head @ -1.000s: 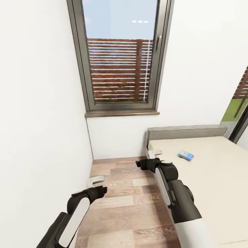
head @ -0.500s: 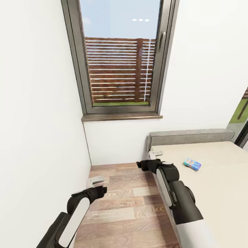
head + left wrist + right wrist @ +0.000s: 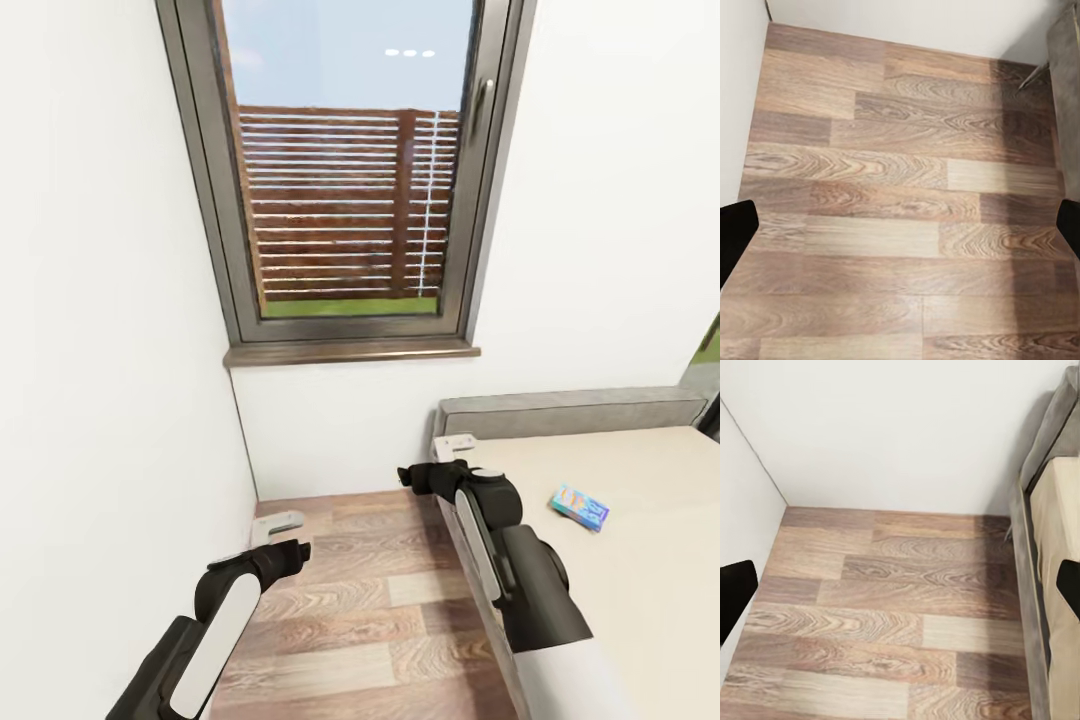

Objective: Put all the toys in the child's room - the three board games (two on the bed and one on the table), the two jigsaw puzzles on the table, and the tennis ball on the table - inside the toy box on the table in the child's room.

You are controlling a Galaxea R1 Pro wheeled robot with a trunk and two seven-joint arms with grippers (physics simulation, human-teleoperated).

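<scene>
Blue board game [image 3: 580, 507] lies on bed [image 3: 640, 600], probably flat; window [image 3: 345, 170] beyond.

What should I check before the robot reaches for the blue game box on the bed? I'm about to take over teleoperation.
1. Blue game box in sight, lying on the bed: ok.
2. Left hand empty, fingers apart over the wood floor: ok.
3. Right hand empty, fingers apart: ok.
4. Right hand over the box: not ok, it hangs at the bed's near corner, short of it.
5. Second game box on the bed located: cannot tell.
6. Toy box located: cannot tell.
</scene>
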